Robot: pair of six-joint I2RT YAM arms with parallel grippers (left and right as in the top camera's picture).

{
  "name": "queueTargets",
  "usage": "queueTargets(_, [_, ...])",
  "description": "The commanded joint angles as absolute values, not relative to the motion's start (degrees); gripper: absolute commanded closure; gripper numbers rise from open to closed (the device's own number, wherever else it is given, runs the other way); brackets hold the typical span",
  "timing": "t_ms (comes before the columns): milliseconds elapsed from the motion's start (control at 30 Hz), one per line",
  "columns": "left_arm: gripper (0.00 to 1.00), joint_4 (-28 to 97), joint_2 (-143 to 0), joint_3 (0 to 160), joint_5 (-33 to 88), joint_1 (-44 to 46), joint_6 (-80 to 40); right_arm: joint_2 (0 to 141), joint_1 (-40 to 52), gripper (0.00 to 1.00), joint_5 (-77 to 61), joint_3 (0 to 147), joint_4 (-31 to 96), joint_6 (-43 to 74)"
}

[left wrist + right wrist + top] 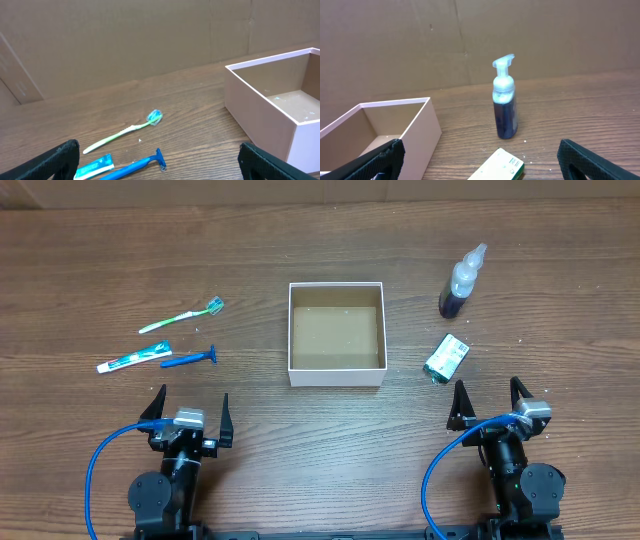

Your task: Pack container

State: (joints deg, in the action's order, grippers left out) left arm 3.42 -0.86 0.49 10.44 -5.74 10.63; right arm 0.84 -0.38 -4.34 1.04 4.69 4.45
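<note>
The open box (336, 376) sits in the middle of the surface (300, 440), toothbrush (182, 317), toothpaste (133, 359) and razor (190, 359) left of it, bottle (460, 285) and packet (446, 358) right; left jaws and right jaws both spread wide

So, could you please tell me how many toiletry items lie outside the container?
5. Left of the container: toothbrush, toothpaste tube and blue razor. Right of it: pump bottle and green packet. None appears hidden.
</note>
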Motion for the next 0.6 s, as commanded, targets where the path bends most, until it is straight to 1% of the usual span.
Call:
queueTargets(0, [0.00, 3.4, -0.3, 0.3, 10.1, -6.1, 10.2, 0.2, -0.8, 0.00, -0.3, 0.5, 4.1, 4.3])
queueTargets(67, [0.00, 3.4, -0.3, 0.3, 10.1, -6.1, 10.2, 0.2, -0.8, 0.00, -2.0, 0.5, 1.8, 6.0])
queueTargets(100, [0.00, 3.4, -0.3, 0.3, 10.1, -6.1, 10.2, 0.2, -0.8, 0.00, -6.5, 1.1, 0.9, 6.0])
queueTargets(167, [0.00, 3.4, -0.3, 0.3, 10.1, -6.1, 10.2, 0.3, -0.8, 0.00, -11.0, 3.3, 1.5, 6.0])
queueTargets(267, [0.00, 3.4, -0.3, 0.3, 10.1, -6.1, 10.2, 3.8, -0.8, 0.00, -11.7, 10.0, 3.2, 6.0])
queueTargets(333, [0.00, 3.4, -0.3, 0.3, 10.1, -6.1, 10.2, 10.5, -0.8, 0.00, -11.8, 18.3, 7.2, 5.9])
queueTargets(400, [0.00, 3.4, -0.3, 0.3, 10.1, -6.1, 10.2, 20.9, -0.8, 0.00, -12.7, 29.1, 13.5, 5.4])
queueTargets(533, [0.00, 3.4, -0.3, 0.3, 10.1, -6.1, 10.2, 43.6, -0.8, 0.00, -15.3, 52.6, 31.4, 4.0])
queueTargets(567, [0.00, 3.4, -0.3, 0.3, 10.1, -6.1, 10.2, 50.7, -0.8, 0.00, -16.6, 60.8, 38.4, 4.0])
